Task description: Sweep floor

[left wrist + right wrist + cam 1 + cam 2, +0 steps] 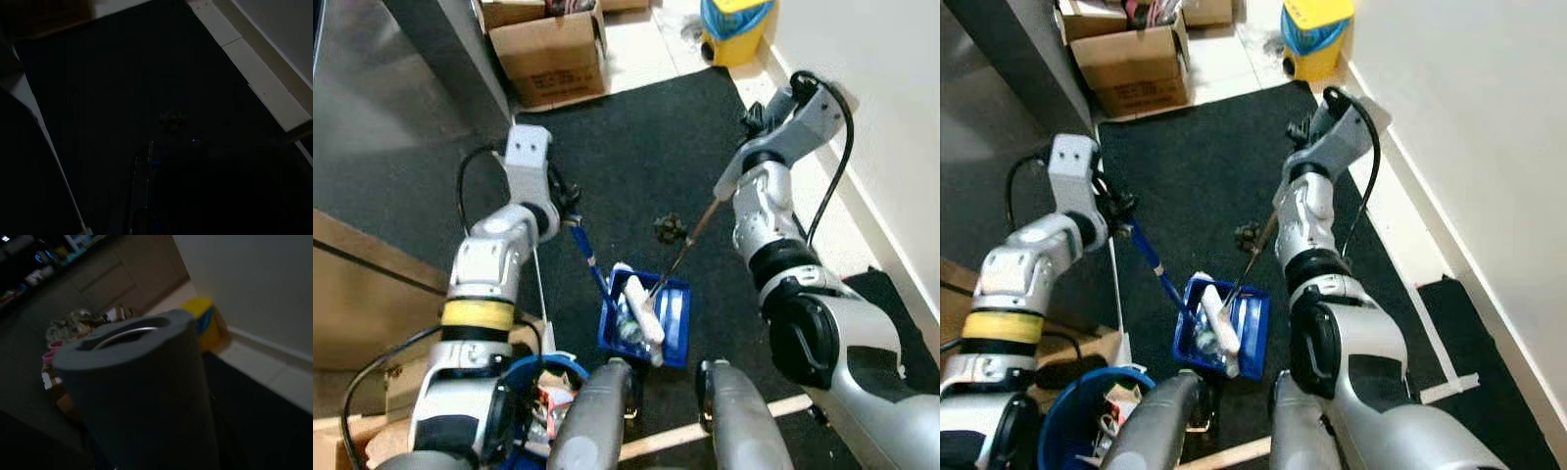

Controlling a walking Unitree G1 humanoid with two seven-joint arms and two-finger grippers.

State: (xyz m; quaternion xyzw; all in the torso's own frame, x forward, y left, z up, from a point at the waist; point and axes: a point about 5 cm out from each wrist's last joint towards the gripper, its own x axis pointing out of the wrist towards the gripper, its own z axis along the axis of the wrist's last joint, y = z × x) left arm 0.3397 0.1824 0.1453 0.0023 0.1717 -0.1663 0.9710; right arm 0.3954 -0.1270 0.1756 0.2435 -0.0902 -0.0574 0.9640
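A blue dustpan [675,313] rests on the black mat [636,147] just ahead of my legs. Its blue handle [587,255] slants up to my left gripper [568,206], which is shut on it. The broom's white brush head [641,311] lies inside the pan. Its thin rod [690,240] rises to a grey foam handle [142,391], and my right gripper [752,119] is shut on that handle near the wall. A small dark clump of debris [671,228] lies on the mat beyond the pan, faintly seen as debris [171,119] in the left wrist view.
Cardboard boxes [548,49] stand at the mat's far edge, with a yellow and blue bin [734,29] by the white wall [891,98]. A steel cabinet [382,88] lines the left. A blue bucket [533,377] with rubbish sits by my left leg.
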